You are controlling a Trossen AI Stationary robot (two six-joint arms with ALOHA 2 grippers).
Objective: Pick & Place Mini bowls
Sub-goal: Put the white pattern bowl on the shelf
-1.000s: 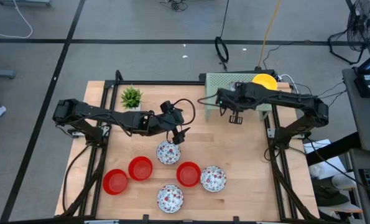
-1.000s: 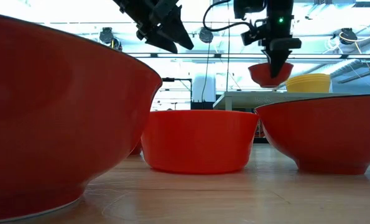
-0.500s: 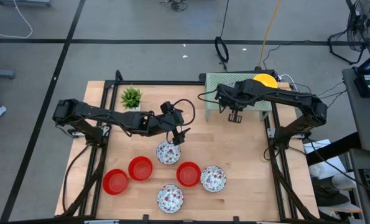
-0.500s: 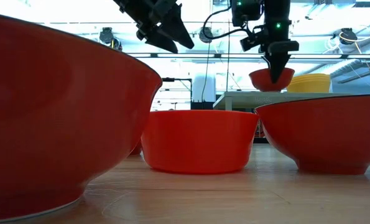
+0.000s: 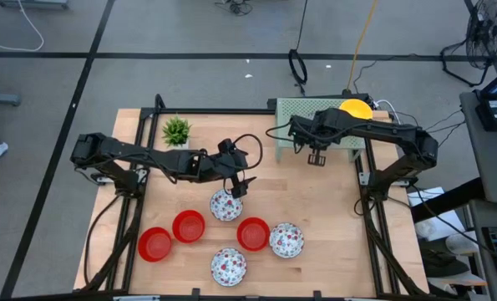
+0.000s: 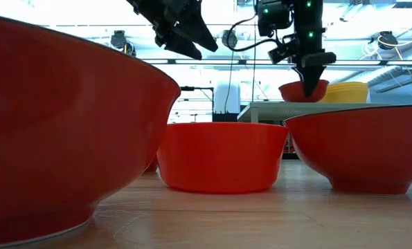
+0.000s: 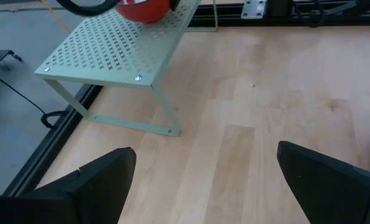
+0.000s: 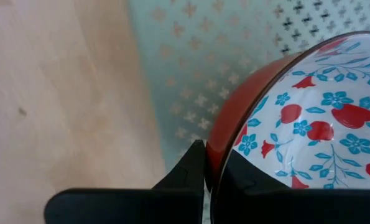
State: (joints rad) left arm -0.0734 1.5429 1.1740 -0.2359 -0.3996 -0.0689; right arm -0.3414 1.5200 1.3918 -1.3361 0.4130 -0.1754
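My right gripper (image 6: 309,84) is shut on a mini bowl (image 8: 309,124), red outside and floral inside, over the near-left edge of the green perforated shelf (image 5: 294,113). In the low view this bowl (image 6: 300,90) sits at or just above the shelf top; I cannot tell which. My left gripper (image 5: 238,186) hangs open above a floral bowl (image 5: 225,205) in the middle of the table, touching nothing. Its wrist view shows its fingers (image 7: 110,177) wide apart over bare wood. Three red bowls (image 5: 189,226) and two more floral bowls (image 5: 286,240) rest on their bases on the table. My right gripper pinches the bowl's rim (image 8: 219,149) between its two fingers, one finger (image 8: 188,168) on the red outer wall and the other (image 8: 242,177) inside on the floral surface. The fingers come from above, pointing down. The bowl hangs roughly upright below them.
Yellow bowls (image 5: 355,108) sit on the shelf's right part. A small green potted plant (image 5: 176,130) stands at the table's far left corner. Large red bowls (image 6: 223,155) fill the low view's foreground. Bare wood lies between the shelf and the bowls on the table.
My right gripper has moved down and a little toward the shelf, carrying the bowl from clear above the shelf top to about its level. It has stayed shut on the rim. My left gripper has hardly moved.
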